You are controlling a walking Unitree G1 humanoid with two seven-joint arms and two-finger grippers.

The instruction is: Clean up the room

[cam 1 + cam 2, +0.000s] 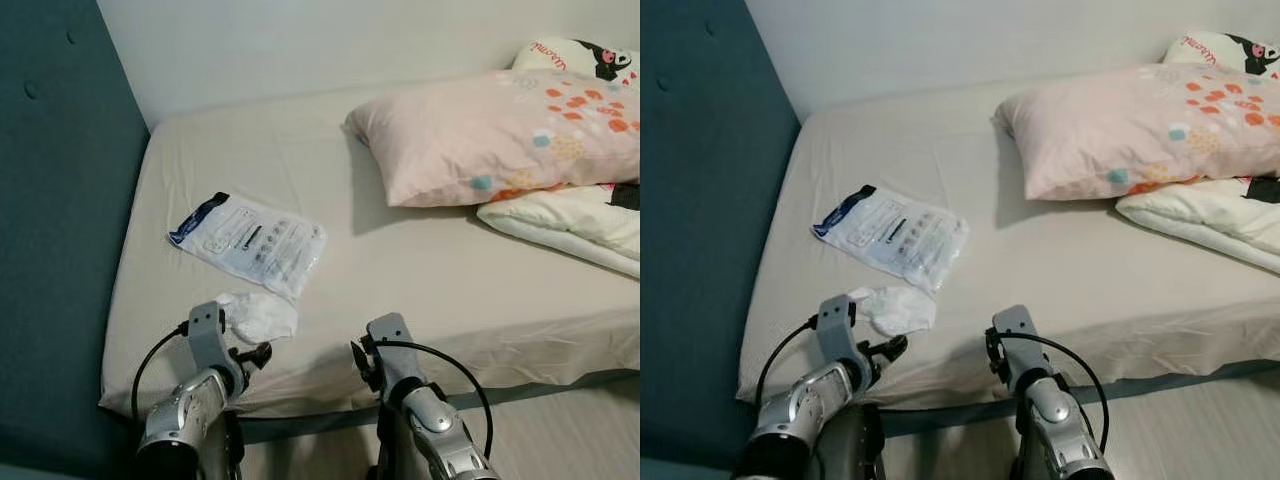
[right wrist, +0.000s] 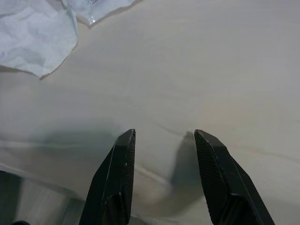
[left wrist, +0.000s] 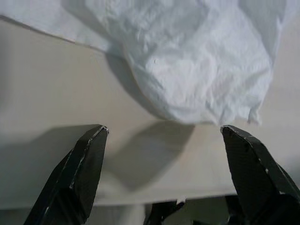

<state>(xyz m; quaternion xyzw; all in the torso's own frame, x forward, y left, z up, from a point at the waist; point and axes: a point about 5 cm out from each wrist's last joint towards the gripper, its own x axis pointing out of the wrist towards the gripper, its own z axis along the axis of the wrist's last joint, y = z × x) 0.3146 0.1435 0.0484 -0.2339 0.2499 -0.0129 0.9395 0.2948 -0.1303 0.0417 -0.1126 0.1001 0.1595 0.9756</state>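
Two grippers hang at the near edge of the bed (image 1: 420,270), both with fingers spread and holding nothing. Left gripper (image 3: 164,136) sits just short of a crumpled white tissue (image 1: 258,315); in the left wrist view the tissue lies just beyond the fingertips (image 3: 93,140), not yet between them. Right gripper (image 2: 164,136) hovers over bare sheet, well to the right of the tissue.

Step in hand, as I judge it: picking litter off the bed, tissue first. Next move calls for the left gripper to reach slightly farther so the fingers straddle the wad, then close on it. It looks soft and light, so a shallow pinch should do.

Tissue is a loose lump near the bed's near-left corner, no clear long axis; a flap trails toward the near right.

Just beyond it, touching or slightly overlapping, lies a flat plastic packet (image 1: 250,240), long axis running from far left to near right, blue end pointing far left.

Farther right: a pink pillow (image 1: 500,135) and a folded white quilt (image 1: 570,225).
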